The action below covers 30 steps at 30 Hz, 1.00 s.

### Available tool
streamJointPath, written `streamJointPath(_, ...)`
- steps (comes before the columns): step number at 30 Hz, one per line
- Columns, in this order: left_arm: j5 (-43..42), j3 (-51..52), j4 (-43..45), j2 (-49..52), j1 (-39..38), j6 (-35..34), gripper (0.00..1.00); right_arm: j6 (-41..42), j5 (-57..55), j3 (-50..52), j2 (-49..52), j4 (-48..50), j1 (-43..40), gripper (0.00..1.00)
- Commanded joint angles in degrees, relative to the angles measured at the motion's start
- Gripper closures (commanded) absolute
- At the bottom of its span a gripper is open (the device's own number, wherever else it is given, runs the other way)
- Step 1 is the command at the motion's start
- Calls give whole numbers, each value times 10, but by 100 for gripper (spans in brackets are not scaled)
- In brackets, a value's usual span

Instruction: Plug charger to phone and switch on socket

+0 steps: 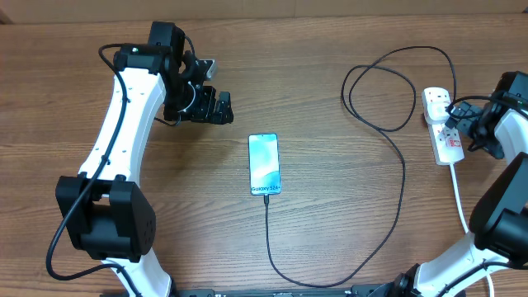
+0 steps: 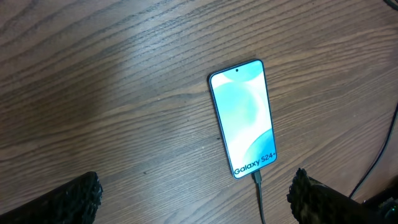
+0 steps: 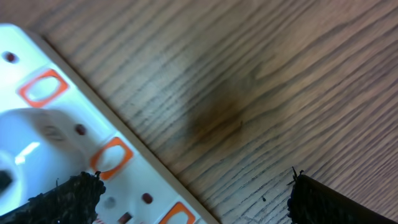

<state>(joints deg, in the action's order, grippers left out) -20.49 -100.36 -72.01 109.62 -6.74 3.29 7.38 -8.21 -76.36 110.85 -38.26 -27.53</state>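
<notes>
The phone lies flat mid-table, screen lit, "Galaxy S24" text at its near end; it also shows in the left wrist view. The charger cable has its connector in the phone's near end, runs toward the front edge, loops right and back to the socket, a white power strip at the far right. The strip shows close in the right wrist view with orange-red switches. My left gripper is open, left of and beyond the phone. My right gripper is open, over the strip's edge.
The strip's white cord runs toward the front right. The black cable makes a large loop on the wood table between phone and strip. Both arm bases stand at the front edge.
</notes>
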Motion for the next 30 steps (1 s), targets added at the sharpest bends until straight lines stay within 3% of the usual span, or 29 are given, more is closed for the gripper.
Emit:
streamJointPath(1,4,-14,1,-10,-2,-3,0,19,-11,3,5,2,-11,0)
streamJointPath(30,4,-14,1,-10,-2,-3,0,15,116,3,52,28,-21,0)
